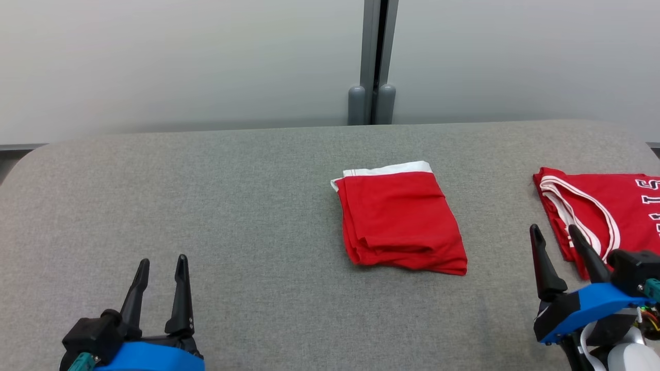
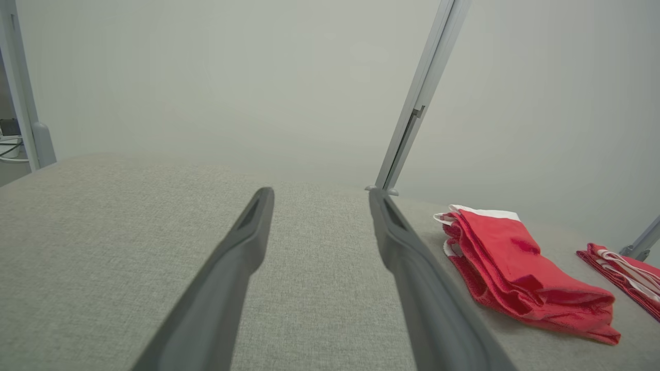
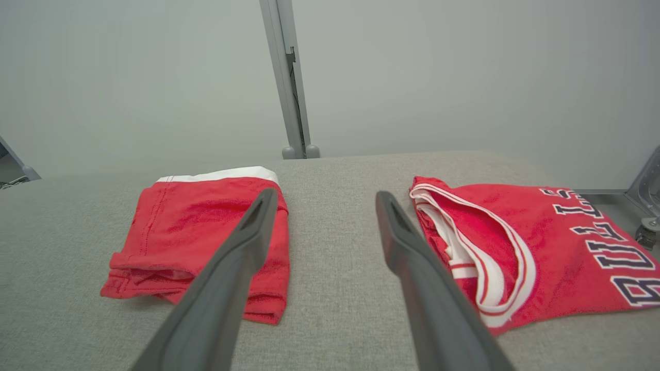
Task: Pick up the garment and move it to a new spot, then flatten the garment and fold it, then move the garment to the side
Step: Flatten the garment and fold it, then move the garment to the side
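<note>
Nearest, at 7 o'clock in the head view, the left gripper (image 1: 163, 260) hangs over the bare grey table (image 1: 232, 206), its jaws spread wide with nothing between them. At 4 o'clock the right gripper (image 1: 554, 229) is just as wide and just as empty. Its fingers point toward 11 o'clock, and the right-hand fingertip overlaps the near corner of the jersey (image 1: 603, 206); whether it touches the cloth I cannot tell.

Further in, just right of centre, lie the folded red shorts (image 1: 399, 221), with their white band on the far edge and the loose layers facing 6 o'clock. They are flat on the table, apart from both grippers. The red jersey, with white trim and dark lettering, lies folded at 3 o'clock, running off the frame and well apart from the shorts.

Farthest, at 12 o'clock, a grey post (image 1: 376, 62) stands against the pale wall (image 1: 180, 62).
</note>
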Robot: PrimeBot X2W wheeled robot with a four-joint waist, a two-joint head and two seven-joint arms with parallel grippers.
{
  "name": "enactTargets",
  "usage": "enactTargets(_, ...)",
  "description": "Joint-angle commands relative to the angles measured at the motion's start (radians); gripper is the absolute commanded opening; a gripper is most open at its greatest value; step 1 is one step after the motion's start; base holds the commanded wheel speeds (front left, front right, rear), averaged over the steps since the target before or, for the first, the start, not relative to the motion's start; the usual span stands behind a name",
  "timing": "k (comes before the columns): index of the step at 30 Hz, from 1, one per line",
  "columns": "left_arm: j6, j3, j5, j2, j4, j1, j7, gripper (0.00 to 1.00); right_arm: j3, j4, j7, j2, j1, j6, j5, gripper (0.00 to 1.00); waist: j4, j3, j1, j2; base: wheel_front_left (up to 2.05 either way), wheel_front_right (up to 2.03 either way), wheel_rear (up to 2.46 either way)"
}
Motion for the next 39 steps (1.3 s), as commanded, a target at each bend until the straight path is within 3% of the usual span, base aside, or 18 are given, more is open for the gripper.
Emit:
enactTargets(1, -0.007, 0.008, 0.008, 0.002, 0.003, 0.018, -0.004, 1.00, -0.002, 0.009, 0.002, 0.005, 0.016, 0.000, 0.002, 1.00, -0.012, -0.015, 0.0001, 0.0001, 0.00, 0.00, 0.00)
enactTargets(18, -0.007, 0.036, 0.035, -0.008, -0.017, 0.048, -0.004, 1.00, 0.042, 0.025, 0.046, 0.014, 0.022, 0.000, 0.010, 1.00, -0.022, -0.027, 0.0001, 0.0001, 0.00, 0.00, 0.00)
enactTargets(28, -0.007, 0.021, 0.043, -0.016, -0.028, 0.022, -0.004, 1.00, 0.059, 0.017, 0.087, 0.000, -0.039, 0.000, 0.016, 1.00, 0.006, 0.003, 0.0001, 0.0001, 0.00, 0.00, 0.00)
enactTargets(34, -0.007, 0.001, 0.049, -0.015, -0.040, -0.021, -0.004, 1.00, 0.047, 0.104, 0.223, -0.021, -0.214, 0.000, 0.052, 1.00, 0.045, 0.067, 0.0001, 0.0001, 0.00, 0.00, 0.00)
enactTargets(39, -0.007, -0.018, 0.057, -0.024, -0.051, -0.077, -0.004, 1.00, 0.025, 0.318, 0.424, -0.050, -0.419, 0.000, 0.048, 1.00, 0.114, 0.148, 0.0001, 0.0001, 0.00, 0.00, 0.00)
